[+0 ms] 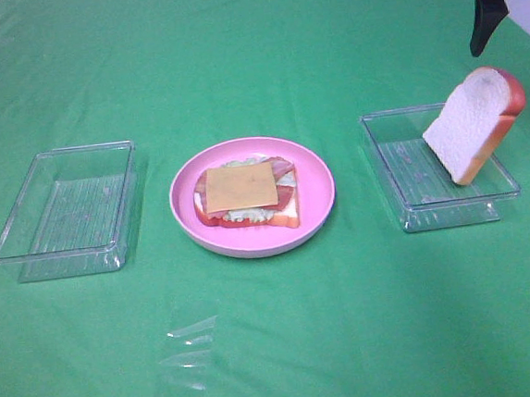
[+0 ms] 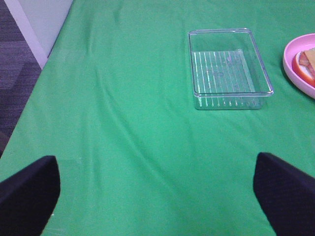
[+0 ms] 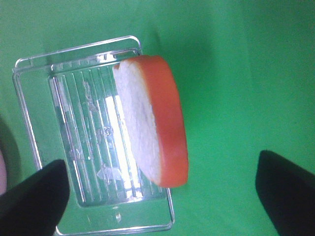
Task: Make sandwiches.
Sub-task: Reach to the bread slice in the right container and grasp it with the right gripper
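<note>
Nearest you there's only bare green cloth point(image 1: 287, 345), with a faint glare patch on it.

Mid-row, left to right:
- Left tray point(image 1: 66, 211): clear plastic, nothing in it. It's well apart from the plate.
- Pink plate point(image 1: 314, 171): holds the open-faced stack point(image 1: 244, 195), with bottom bread, lettuce poking out at the edges, reddish bacon, and the cheese slice point(image 1: 238, 188) on top. There's no lid slice yet.
- Right tray point(image 1: 404, 200): the last bread slice point(image 1: 474, 124) stands in it on edge, tilted, and leans over the tray's far-right rim. The white face points toward the plate and the crust faces right.

Far right, the right gripper point(image 1: 488, 12) hangs above and behind that slice with its jaws spread wide. It holds nothing and isn't touching the bread. The right wrist view puts the slice between the two fingers but clearly below them.

The left gripper point(image 2: 157, 196) is out of the overhead view. Its own camera shows the fingers spread with nothing between them, parked over cloth on the near-left side of the left tray.

Step in hand, as I read it: picking the top slice, which is the last layer.

Next move:
- Drop the right arm onto the slice.
- Close across its thickness, crust side to white face.
- Lift it clear of the tray rim.
- Carry it left and lay it flat on the cheese.

Watch the lean. The slice may tip or slide when you touch it.
</note>
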`<state>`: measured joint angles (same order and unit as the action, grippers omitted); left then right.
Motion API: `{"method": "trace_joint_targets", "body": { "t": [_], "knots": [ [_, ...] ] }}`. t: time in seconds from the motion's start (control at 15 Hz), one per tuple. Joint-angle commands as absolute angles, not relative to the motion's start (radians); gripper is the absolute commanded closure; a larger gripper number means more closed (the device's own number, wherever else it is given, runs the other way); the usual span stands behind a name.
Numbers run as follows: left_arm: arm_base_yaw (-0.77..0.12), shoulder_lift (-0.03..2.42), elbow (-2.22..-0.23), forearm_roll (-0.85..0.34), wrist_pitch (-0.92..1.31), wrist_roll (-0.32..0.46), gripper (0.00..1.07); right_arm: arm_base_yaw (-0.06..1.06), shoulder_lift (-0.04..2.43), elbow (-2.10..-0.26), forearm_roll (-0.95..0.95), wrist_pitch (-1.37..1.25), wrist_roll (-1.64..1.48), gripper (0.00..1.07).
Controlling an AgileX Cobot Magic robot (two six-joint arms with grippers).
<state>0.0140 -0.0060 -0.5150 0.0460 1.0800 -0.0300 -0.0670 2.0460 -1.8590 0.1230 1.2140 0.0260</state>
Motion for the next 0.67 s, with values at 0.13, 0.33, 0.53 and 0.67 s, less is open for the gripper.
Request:
{"method": "trace_joint_targets", "body": {
  "t": [0.13, 0.33, 0.53, 0.67],
  "knots": [
    [0.012, -0.026, -0.515, 0.040, 1.077, -0.035, 0.07, -0.069, 2.125, -1.867, 0.141, 1.246, 0.000, 0.09],
    [0.012, -0.026, -0.515, 0.040, 1.077, -0.035, 0.07, -0.069, 2.168, -1.867, 0.142, 1.240, 0.000, 0.09],
    [0.012, -0.026, -0.515, 0.040, 1.077, -0.035, 0.07, -0.069, 2.200, -1.867, 0.157, 1.238, 0.000, 0.10],
    [0.012, -0.026, -0.515, 0.040, 1.077, -0.035, 0.07, -0.069, 2.204, -1.867, 0.172, 1.210, 0.000, 0.17]
  ]
}}
